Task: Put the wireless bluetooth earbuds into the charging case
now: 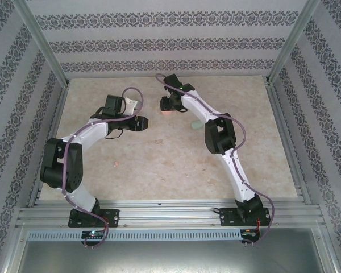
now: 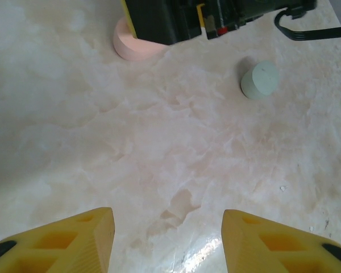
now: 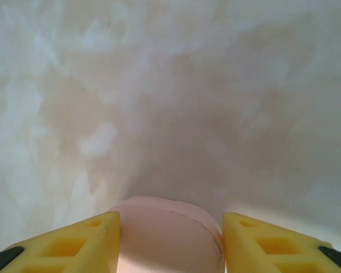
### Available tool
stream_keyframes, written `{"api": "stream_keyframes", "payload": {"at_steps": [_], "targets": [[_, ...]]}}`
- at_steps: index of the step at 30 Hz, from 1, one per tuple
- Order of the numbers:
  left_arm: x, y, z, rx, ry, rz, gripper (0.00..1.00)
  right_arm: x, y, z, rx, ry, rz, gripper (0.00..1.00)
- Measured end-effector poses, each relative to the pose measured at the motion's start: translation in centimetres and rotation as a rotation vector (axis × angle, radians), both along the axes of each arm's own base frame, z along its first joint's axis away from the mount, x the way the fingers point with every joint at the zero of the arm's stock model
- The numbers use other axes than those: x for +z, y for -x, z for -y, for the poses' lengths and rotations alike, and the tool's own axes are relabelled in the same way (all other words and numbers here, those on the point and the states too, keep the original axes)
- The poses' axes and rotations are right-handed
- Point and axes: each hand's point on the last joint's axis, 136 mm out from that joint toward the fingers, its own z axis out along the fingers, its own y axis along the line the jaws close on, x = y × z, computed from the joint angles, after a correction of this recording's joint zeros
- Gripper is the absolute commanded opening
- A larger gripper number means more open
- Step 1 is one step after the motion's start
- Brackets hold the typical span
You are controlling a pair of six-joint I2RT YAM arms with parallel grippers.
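Closing on the pink case [image 3: 167, 247] is the step in hand, as I judge it. The right end effector [image 3: 171, 219] sits low over the table [image 2: 159, 148] with one yellow finger [image 3: 74, 244] on each side of the case. Both are so close to its rounded wall that they look to be touching. Whether the squeeze is firm enough to count as a hold, I cannot tell.

The case lies flat on the table toward the far middle. The mint case [image 2: 260, 79] sits near it but apart, to its right in the overhead view. The left end effector [image 2: 167, 219] hovers nearby, released, with bare table between its fingers, facing both cases.

To do this well, the grip should land across the widest part of the case. It should be centred so neither finger pushes first and slides the case. The wall is smooth and curved, so a light, even pinch seems wiser than a hard one, which could squirt it out. Keeping the case level matters, since the left arm will likely need to work its lid before any earbuds go in.
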Motion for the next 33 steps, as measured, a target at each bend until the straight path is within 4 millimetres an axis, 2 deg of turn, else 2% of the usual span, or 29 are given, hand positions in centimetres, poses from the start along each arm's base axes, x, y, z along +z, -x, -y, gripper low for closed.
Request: {"api": "stream_keyframes", "payload": {"at_steps": [4, 10, 13, 17, 21, 24, 28, 30, 33], "targets": [[-0.1, 1.1, -0.2, -0.01, -0.004, 0.002, 0.52, -0.2, 3.3, -0.4, 0.061, 0.018, -0.034, 0.49], [0.8, 2.8, -0.3, -0.055, -0.014, 0.06, 0.52, -0.3, 10.1, -1.9, 0.161, 0.02, -0.074, 0.49], [1.4, 4.1, -0.2, -0.1, -0.019, 0.111, 0.53, -0.3, 13.2, -2.5, 0.205, 0.013, -0.093, 0.54], [2.2, 5.8, -0.2, -0.161, -0.037, 0.187, 0.55, -0.3, 16.6, -2.3, 0.229, 0.009, -0.133, 0.57], [2.4, 6.8, 0.4, -0.233, -0.069, 0.253, 0.57, 1.3, 17.5, -1.7, 0.192, -0.019, -0.136, 0.59], [1.7, 8.0, 1.9, -0.34, -0.106, 0.301, 0.61, 3.7, 17.1, -1.4, 0.155, -0.069, -0.106, 0.59], [0.6, 9.2, 4.3, -0.463, -0.16, 0.334, 0.61, 7.0, 16.6, -0.3, 0.094, -0.151, -0.053, 0.6], [-0.3, 9.0, 5.1, -0.485, -0.183, 0.316, 0.61, 7.5, 16.8, 0.8, 0.057, -0.181, -0.05, 0.6], [-2.2, 7.9, 6.2, -0.48, -0.234, 0.269, 0.68, 7.0, 17.5, 3.1, -0.009, -0.204, -0.067, 0.6]]}}
